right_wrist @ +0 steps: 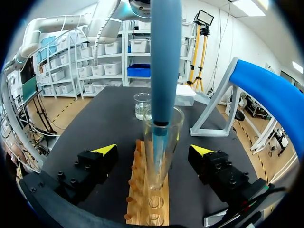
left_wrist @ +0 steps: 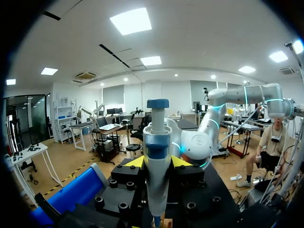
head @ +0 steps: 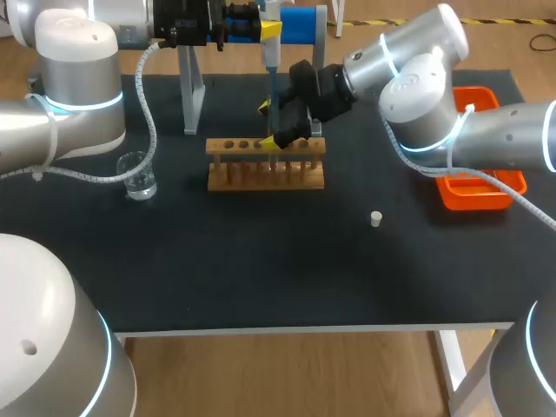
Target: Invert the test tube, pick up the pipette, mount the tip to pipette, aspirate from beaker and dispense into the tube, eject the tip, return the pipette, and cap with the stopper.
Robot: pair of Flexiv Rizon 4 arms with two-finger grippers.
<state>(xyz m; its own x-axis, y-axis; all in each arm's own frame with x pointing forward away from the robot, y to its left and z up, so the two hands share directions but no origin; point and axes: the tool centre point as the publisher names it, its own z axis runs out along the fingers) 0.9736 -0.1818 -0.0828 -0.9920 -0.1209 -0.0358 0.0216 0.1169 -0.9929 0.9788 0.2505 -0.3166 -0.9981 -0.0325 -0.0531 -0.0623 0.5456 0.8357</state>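
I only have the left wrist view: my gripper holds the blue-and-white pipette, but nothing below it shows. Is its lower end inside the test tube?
Observer: Yes. The right wrist view shows the pipette, its blue lower end inside the mouth of the clear glass test tube, which stands in the wooden rack.
Operator: Is the right gripper holding that tube?
Observer: No. The right gripper is open, its fingers either side of the tube, not touching.
Operator: Where's the stopper?
Observer: The small white stopper lies on the black table, on the right arm's side of the rack.
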